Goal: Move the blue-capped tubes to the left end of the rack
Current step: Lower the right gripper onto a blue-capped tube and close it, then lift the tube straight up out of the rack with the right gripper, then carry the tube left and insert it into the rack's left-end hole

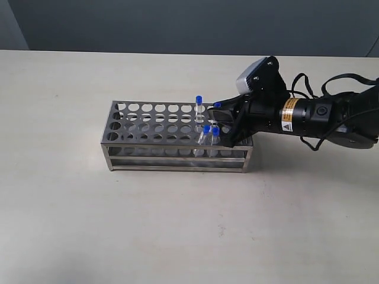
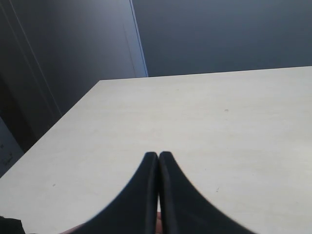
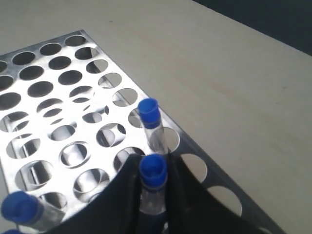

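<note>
The shiny steel rack (image 1: 148, 118) stands mid-table. Four blue-capped tubes are near its right end: one upright in the back row (image 1: 199, 106), two leaning in the front row (image 1: 206, 133) (image 1: 215, 135), and one (image 1: 217, 105) between the fingers of my right gripper (image 1: 220, 112). In the right wrist view the right gripper (image 3: 152, 163) is shut on that tube (image 3: 153, 170), over the rack (image 3: 44, 83), just in front of the upright tube (image 3: 148, 114); another cap (image 3: 22, 207) shows low down. My left gripper (image 2: 159, 155) is shut on nothing, above bare table.
The rack's left and middle holes (image 1: 133, 115) hold no tubes. The right arm (image 1: 314, 118) reaches in from the right, with its cables. In the left wrist view the table edge (image 2: 73, 109) drops off to a dark wall.
</note>
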You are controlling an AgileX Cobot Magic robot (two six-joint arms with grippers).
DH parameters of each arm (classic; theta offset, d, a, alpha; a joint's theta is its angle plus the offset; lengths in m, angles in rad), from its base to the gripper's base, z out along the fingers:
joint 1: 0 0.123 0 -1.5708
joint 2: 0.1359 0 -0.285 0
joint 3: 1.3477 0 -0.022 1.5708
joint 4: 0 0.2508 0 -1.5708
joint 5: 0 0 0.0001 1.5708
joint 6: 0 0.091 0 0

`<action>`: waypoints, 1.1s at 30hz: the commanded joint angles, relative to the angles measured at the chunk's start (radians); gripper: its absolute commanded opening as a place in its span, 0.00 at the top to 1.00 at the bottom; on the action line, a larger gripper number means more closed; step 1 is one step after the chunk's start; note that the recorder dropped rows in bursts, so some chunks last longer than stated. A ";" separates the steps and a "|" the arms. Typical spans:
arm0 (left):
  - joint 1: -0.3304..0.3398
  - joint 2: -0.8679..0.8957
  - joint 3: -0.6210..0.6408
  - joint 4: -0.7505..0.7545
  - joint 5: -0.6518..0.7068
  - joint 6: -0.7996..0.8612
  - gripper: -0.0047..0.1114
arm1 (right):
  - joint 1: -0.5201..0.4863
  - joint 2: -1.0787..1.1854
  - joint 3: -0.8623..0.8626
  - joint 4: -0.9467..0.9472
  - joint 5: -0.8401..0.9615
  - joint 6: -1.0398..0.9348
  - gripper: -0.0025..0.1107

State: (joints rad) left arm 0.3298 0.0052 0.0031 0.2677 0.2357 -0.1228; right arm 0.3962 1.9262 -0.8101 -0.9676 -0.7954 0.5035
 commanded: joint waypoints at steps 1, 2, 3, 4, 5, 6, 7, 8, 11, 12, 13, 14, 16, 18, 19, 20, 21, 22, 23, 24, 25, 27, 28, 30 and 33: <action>-0.003 -0.005 -0.003 0.002 -0.002 -0.001 0.95 | 0.003 -0.068 -0.003 -0.013 0.017 0.012 0.98; -0.003 -0.005 -0.003 0.002 -0.002 -0.001 0.95 | 0.003 -0.094 -0.003 -0.013 0.028 0.012 0.98; -0.003 -0.005 -0.003 0.002 -0.002 -0.001 0.95 | 0.003 -0.122 -0.003 -0.013 0.033 0.012 0.98; -0.003 -0.005 -0.003 0.002 -0.002 -0.001 0.95 | 0.003 -0.146 -0.003 -0.013 0.041 0.012 0.98; -0.003 -0.005 -0.003 0.002 -0.002 -0.001 0.95 | 0.003 -0.180 -0.007 -0.007 0.045 0.014 0.98; -0.003 -0.005 -0.003 0.002 -0.002 -0.001 0.95 | 0.003 -0.201 -0.013 -0.007 0.047 0.021 0.98; -0.003 -0.005 -0.003 0.002 -0.002 -0.001 0.95 | 0.003 -0.220 -0.023 -0.007 0.049 0.035 0.98; -0.003 -0.005 -0.003 0.002 -0.002 -0.001 0.95 | 0.005 -0.245 -0.039 -0.007 0.052 0.054 0.98; -0.003 -0.005 -0.003 0.002 -0.002 -0.001 0.95 | 0.045 -0.287 -0.114 -0.007 0.074 0.108 0.98; -0.003 -0.005 -0.003 0.002 -0.002 -0.001 0.95 | 0.065 -0.287 -0.141 -0.007 0.089 0.120 0.98; -0.003 -0.005 -0.003 0.002 -0.002 -0.001 0.95 | 0.084 -0.287 -0.169 -0.009 0.105 0.127 0.98; -0.003 -0.005 -0.003 0.002 -0.002 -0.001 0.95 | 0.110 -0.279 -0.198 -0.014 0.131 0.129 0.98; -0.003 -0.005 -0.003 0.002 -0.002 -0.001 0.95 | 0.162 -0.262 -0.245 -0.016 0.189 0.129 0.98; -0.003 -0.005 -0.003 0.002 -0.002 -0.001 0.95 | 0.219 -0.231 -0.296 -0.033 0.228 0.129 0.98; -0.003 -0.005 -0.003 0.002 -0.002 -0.001 0.95 | 0.244 -0.214 -0.317 -0.042 0.233 0.129 0.98; -0.003 -0.005 -0.003 0.002 -0.002 -0.001 0.95 | 0.266 -0.191 -0.343 -0.052 0.237 0.129 0.98; -0.003 -0.005 -0.003 0.002 -0.002 -0.001 0.95 | 0.288 -0.166 -0.368 -0.056 0.243 0.129 0.98; -0.003 -0.005 -0.003 0.002 -0.002 -0.001 0.95 | 0.303 -0.139 -0.395 -0.056 0.251 0.129 0.98; -0.003 -0.005 -0.003 0.002 -0.002 -0.001 0.95 | 0.323 -0.112 -0.422 -0.056 0.266 0.129 0.98; -0.003 -0.005 -0.003 0.002 -0.002 -0.001 0.95 | 0.335 -0.084 -0.450 -0.056 0.281 0.135 0.98; -0.003 -0.005 -0.003 0.002 -0.002 -0.001 0.95 | 0.344 -0.063 -0.471 -0.056 0.296 0.144 0.98; -0.003 -0.005 -0.003 0.002 -0.002 -0.001 0.95 | 0.361 -0.012 -0.519 -0.056 0.326 0.159 0.98; -0.003 -0.005 -0.003 0.002 -0.002 -0.001 0.95 | 0.361 0.006 -0.536 -0.059 0.331 0.170 0.98; -0.003 -0.005 -0.003 0.002 -0.002 -0.001 0.95 | 0.361 0.044 -0.566 -0.066 0.331 0.209 0.98; -0.003 -0.005 -0.003 0.002 -0.002 -0.001 0.95 | 0.361 0.082 -0.585 -0.073 0.337 0.238 0.98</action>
State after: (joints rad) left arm 0.3298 0.0052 0.0031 0.2677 0.2357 -0.1228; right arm 0.7572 1.9788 -1.3749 -1.0303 -0.4691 0.7095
